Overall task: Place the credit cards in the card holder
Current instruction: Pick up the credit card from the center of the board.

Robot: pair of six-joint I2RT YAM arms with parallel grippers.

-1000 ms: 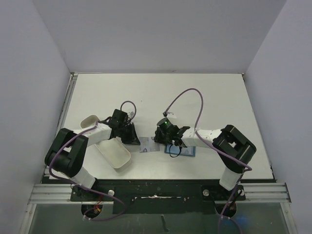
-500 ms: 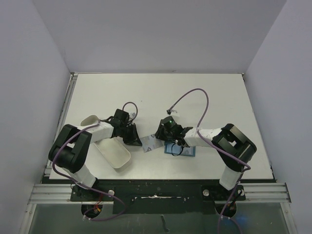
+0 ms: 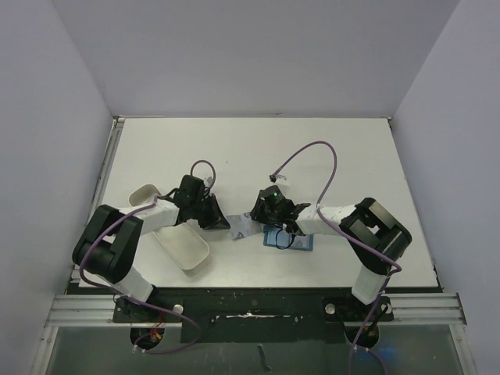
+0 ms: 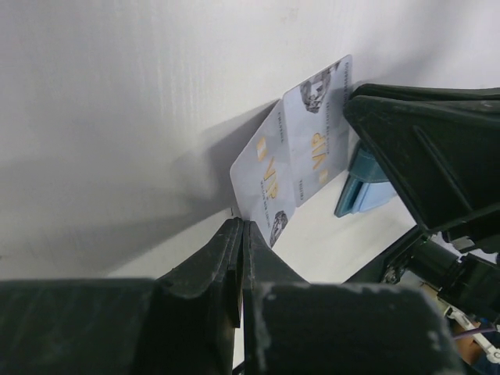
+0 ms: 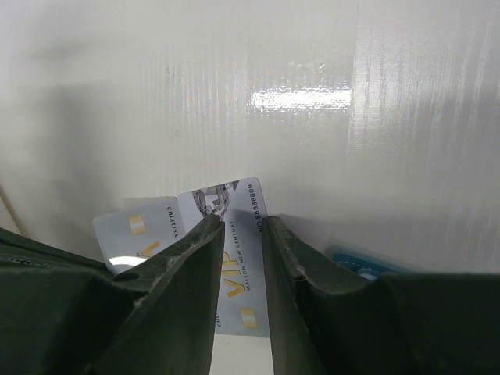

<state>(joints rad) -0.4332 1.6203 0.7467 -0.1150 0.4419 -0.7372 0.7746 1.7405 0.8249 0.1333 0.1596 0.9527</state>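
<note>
**Status:** no card is seated yet. Two thin pale grey credit cards [image 4: 301,164] w/ gold "VIP" print lie overlapped on the white table [image 3: 312,156]. They sit between the two grippers, just left of the small teal-blue folding card holder [image 4: 363,191]. In the left wrist view the cards' far edge is touching or nearly touching the holder; I can't confirm which. The holder lies partly under the right arm. It's mostly hidden, so I can't tell whether its slot is open.

**Left gripper** [image 4: 239,234]: jaws closed tight, nothing visible between them. Tips are at the near corner of the cards.

**Right gripper** [image 5: 241,223]: jaws a narrow gap apart, set over the upper card. The card shows through the gap and isn't pinched. I can't tell if the tips press on it.

**Long white oblong plastic tray** [image 3: 183,244]: sits by the left arm, not involved.

**Outstanding, in my judgement:** both cards need lining up w/ the holder and inserting. The task is at an early stage.
</note>
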